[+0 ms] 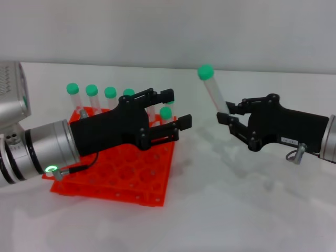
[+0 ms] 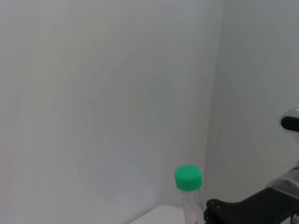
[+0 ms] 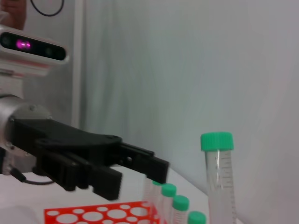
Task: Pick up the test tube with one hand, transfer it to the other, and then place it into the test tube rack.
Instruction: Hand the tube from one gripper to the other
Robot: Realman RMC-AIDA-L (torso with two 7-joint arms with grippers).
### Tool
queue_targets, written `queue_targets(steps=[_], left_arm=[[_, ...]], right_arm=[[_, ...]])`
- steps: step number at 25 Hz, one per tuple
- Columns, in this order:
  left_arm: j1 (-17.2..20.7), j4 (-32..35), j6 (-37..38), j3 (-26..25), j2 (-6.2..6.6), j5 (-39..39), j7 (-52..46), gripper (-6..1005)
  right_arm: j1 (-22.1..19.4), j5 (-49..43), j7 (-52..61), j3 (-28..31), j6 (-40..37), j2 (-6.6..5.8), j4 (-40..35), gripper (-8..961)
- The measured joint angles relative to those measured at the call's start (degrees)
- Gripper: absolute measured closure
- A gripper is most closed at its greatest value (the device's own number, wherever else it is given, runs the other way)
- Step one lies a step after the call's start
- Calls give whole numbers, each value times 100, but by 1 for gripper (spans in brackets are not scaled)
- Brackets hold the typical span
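Note:
My right gripper (image 1: 227,113) is shut on the lower end of a test tube (image 1: 214,94). It holds the tube above the table, tilted, with the green cap up. My left gripper (image 1: 177,109) is open and empty above the right part of the orange-red rack (image 1: 121,181), a short way left of the held tube. The left wrist view shows the tube's cap (image 2: 188,178) and part of the right gripper's black body (image 2: 247,210). The right wrist view shows the tube (image 3: 217,172) upright, with the left gripper's open fingers (image 3: 140,158) and the rack (image 3: 88,216) beyond it.
Several green-capped tubes (image 1: 92,92) stand in the rack's back rows, and one (image 1: 166,113) stands nearer the left gripper's fingers. They also show in the right wrist view (image 3: 169,196). The white table (image 1: 236,210) runs to a pale wall behind.

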Motion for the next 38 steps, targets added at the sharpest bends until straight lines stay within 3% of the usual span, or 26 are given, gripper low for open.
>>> queue_targets(steps=[15, 31, 38], left_arm=[[-275, -379, 50, 315, -9, -444, -157, 289], [-131, -355, -72, 570, -8, -679, -40, 292], [-63, -359, -86, 569, -8, -797, -29, 523]], right_arm=[[19, 335, -320, -442, 170, 9, -8, 781], [31, 449, -428, -730, -104, 18, -54, 781], [21, 437, -624, -829, -139, 17, -64, 782]])
